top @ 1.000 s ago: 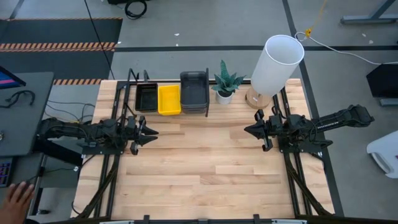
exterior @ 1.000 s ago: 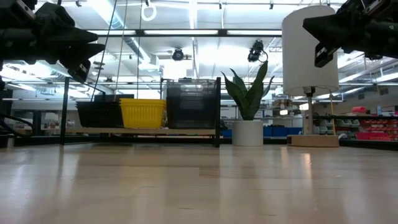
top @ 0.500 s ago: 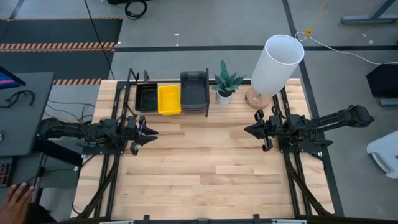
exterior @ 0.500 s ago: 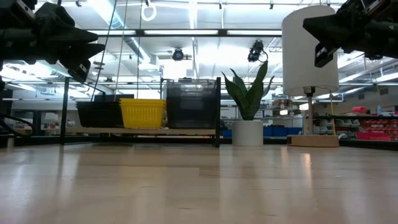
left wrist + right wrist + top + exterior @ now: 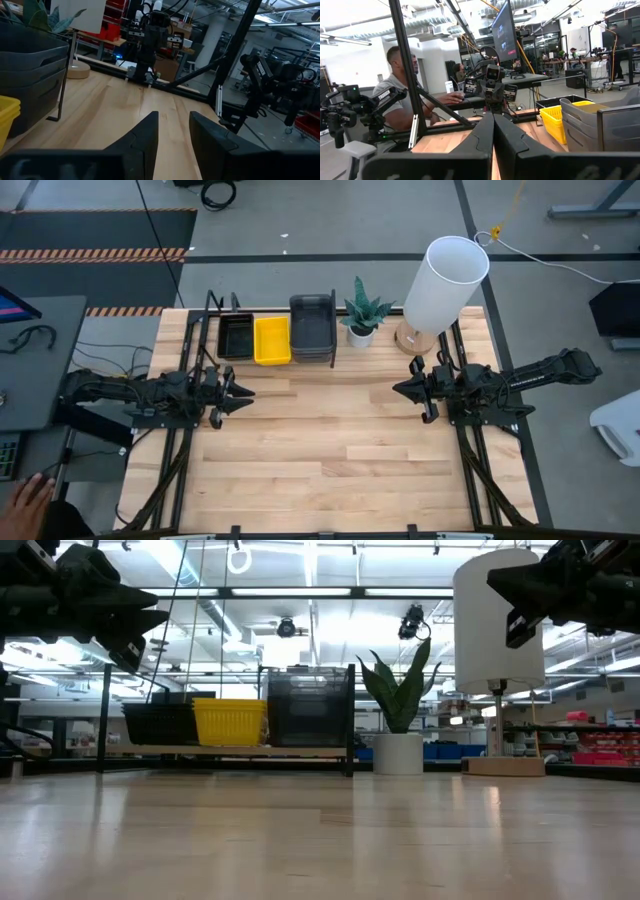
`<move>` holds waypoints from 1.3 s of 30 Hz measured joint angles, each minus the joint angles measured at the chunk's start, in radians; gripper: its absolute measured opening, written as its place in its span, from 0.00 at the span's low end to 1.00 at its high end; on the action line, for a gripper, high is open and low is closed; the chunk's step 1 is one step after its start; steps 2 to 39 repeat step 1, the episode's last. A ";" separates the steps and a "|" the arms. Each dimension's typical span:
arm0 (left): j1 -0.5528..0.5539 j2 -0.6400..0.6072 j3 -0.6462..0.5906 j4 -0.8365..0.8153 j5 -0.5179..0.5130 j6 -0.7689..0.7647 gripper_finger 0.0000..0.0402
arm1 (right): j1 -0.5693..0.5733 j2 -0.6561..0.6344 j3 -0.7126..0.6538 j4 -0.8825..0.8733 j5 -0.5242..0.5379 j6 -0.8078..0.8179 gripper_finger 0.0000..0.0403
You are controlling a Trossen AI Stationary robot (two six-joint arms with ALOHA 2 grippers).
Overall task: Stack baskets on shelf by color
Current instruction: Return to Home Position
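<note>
- Three piles of baskets sit in a row on the shelf [image 5: 262, 362], which runs along the table's [image 5: 330, 460] far edge, toward its far left corner.
- Black baskets [image 5: 236, 336] are at the shelf's left end, yellow baskets [image 5: 271, 340] are in the middle, and grey baskets [image 5: 313, 328] are at the right end, up against the black upright.
- Each pile stands just beside its neighbour. From the low view the grey pile rises highest and the black one lowest.
- Layered rims show on the grey pile in the left wrist view, perhaps three deep. The count in the black pile cannot be made out.
- Left gripper [image 5: 240, 393] hangs above the table near its left edge, in front of the shelf and well apart from the baskets. Its fingers [image 5: 145, 137] are spread with a clear gap between them and hold nothing.
- Right gripper [image 5: 400, 390] hangs near the right edge, facing the left one across the bare middle of the table. Its fingers [image 5: 485, 135] are pressed together on nothing.
- Potted plant [image 5: 361, 315] stands at the far edge just right of the shelf, and a white lamp [image 5: 443, 285] stands nearer the far right corner.
- One person [image 5: 400, 102] sits beyond the table's left edge, with a hand [image 5: 25, 500] showing off the near left corner.
</note>
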 joint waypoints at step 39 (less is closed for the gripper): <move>0.000 0.000 0.000 0.000 0.000 0.000 0.29 | 0.000 0.000 0.000 0.000 0.000 0.000 0.04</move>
